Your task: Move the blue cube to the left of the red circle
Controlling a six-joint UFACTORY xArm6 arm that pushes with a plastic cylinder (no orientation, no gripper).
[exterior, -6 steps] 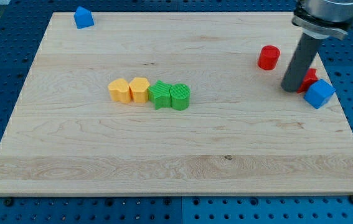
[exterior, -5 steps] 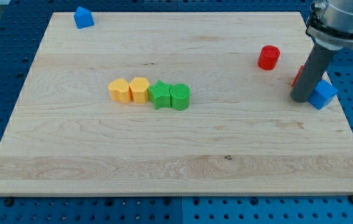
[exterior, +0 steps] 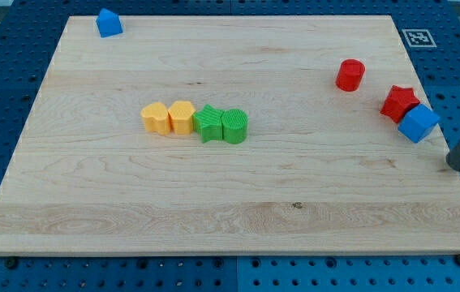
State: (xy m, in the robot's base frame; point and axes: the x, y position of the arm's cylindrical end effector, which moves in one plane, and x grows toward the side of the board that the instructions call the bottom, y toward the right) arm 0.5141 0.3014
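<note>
The blue cube (exterior: 417,123) sits near the board's right edge, touching a red star (exterior: 399,103) just up-left of it. The red circle (exterior: 350,75) stands further up and left, apart from both. My tip (exterior: 459,167) is at the view's right edge, just off the board's right side, to the lower right of the blue cube and apart from it.
A row of two yellow blocks (exterior: 169,118), a green star (exterior: 208,123) and a green cylinder (exterior: 235,126) lies at mid-board. A blue house-shaped block (exterior: 109,23) sits at the top left. The wooden board (exterior: 230,203) rests on a blue pegboard.
The rod has swung from beside the red star and blue cube down and right, past the cube, to the board's right edge. The blocks have not moved.
</note>
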